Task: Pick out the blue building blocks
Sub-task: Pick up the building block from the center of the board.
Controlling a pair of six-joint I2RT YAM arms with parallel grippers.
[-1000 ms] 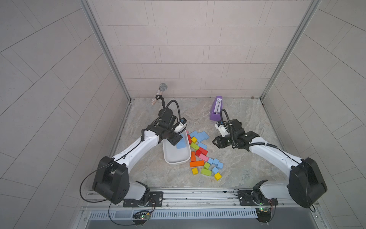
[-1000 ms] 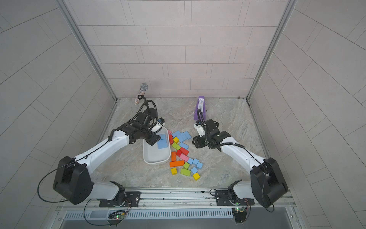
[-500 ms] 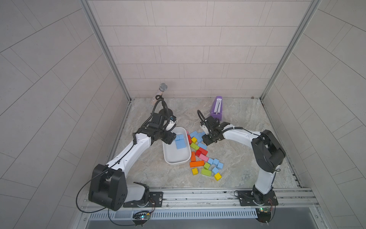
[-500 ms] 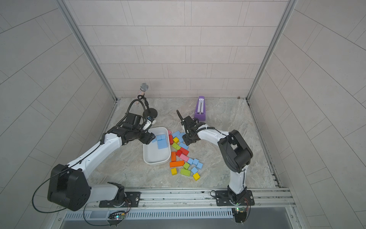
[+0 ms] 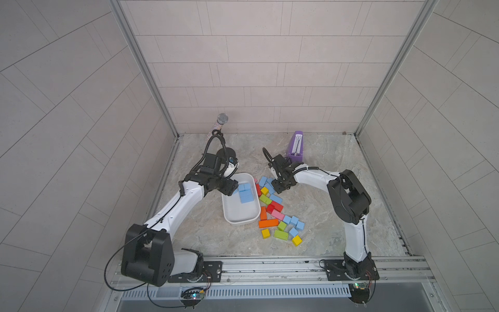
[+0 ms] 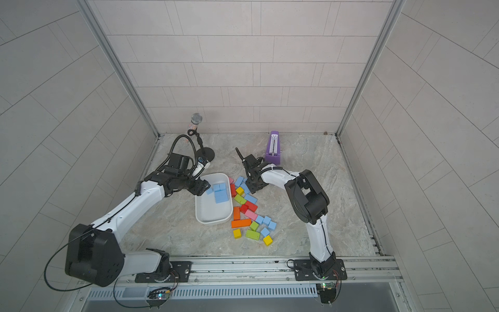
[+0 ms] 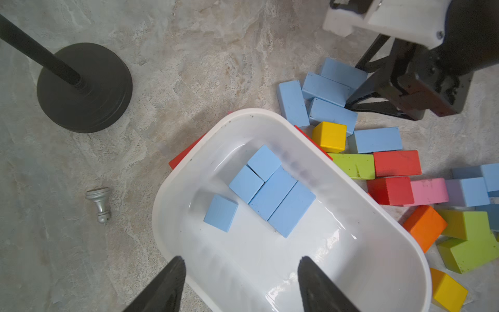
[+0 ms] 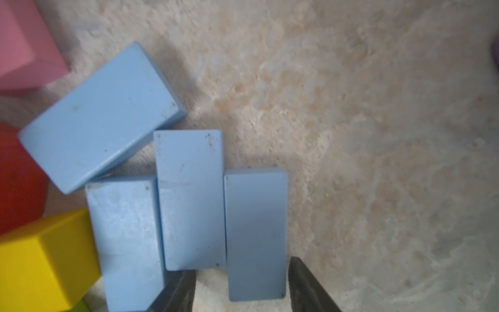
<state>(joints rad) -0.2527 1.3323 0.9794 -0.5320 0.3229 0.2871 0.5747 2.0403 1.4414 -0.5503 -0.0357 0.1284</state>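
In both top views matte sky-blue building blocks [image 5: 246,195] [image 6: 222,195] lie at the far end of the white oval plastic tray [image 5: 239,212], with more beside it. Only the left wrist view shows a small silver pawn [image 7: 100,204]; the left fingers [image 7: 167,286] spread empty. In the right wrist view the right fingers [image 8: 307,286] stand open, straddling one blue brick [image 8: 255,232].

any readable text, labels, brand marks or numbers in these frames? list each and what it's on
No legible text in any view.
purple metronome: the white scale strip on its face carries marks, too small to read in both top views.
blue building blocks: plain faces, only scuffs and specks.
other coloured blocks: plain, no print.
white tray: no label or brand visible.
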